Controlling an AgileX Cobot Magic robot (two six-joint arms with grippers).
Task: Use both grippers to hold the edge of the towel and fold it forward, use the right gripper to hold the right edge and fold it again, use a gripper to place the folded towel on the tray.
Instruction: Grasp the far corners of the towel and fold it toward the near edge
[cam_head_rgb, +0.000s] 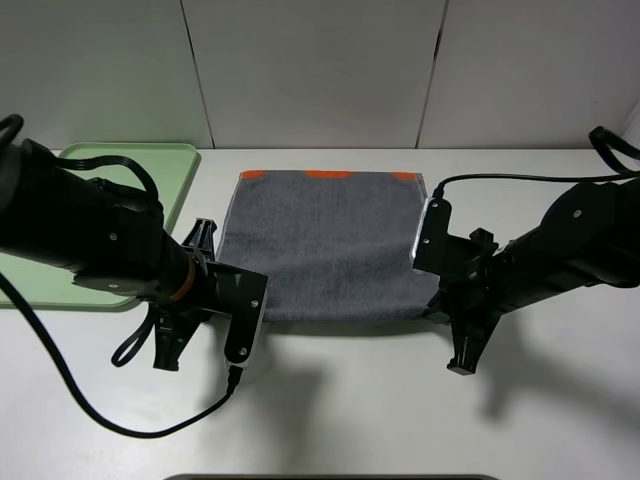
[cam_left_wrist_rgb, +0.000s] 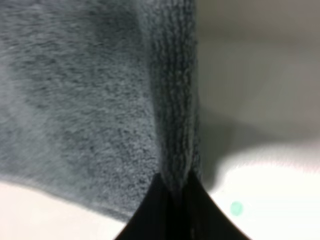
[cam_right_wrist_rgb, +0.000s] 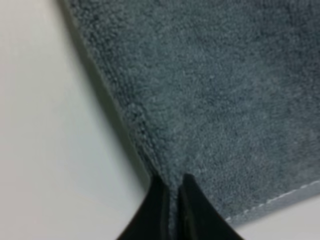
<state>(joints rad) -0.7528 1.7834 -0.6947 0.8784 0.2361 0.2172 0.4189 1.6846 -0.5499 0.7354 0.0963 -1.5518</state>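
The dark grey towel (cam_head_rgb: 330, 245) lies flat on the white table, its orange patches along the far border. My left gripper (cam_head_rgb: 258, 322) is at the near left corner of the towel's edge (cam_head_rgb: 345, 319). In the left wrist view the left gripper (cam_left_wrist_rgb: 175, 184) is shut on the ribbed grey hem of the towel (cam_left_wrist_rgb: 90, 110). My right gripper (cam_head_rgb: 436, 306) is at the near right corner. In the right wrist view the right gripper (cam_right_wrist_rgb: 171, 181) is shut on the towel (cam_right_wrist_rgb: 225, 100) close to its stitched hem. The pale green tray (cam_head_rgb: 120, 165) sits at the far left, partly hidden by the left arm.
A black cable (cam_head_rgb: 110, 425) from the left arm loops over the table in front of it. A dark object (cam_head_rgb: 330, 477) shows at the bottom border of the exterior high view. A panelled wall stands behind the table.
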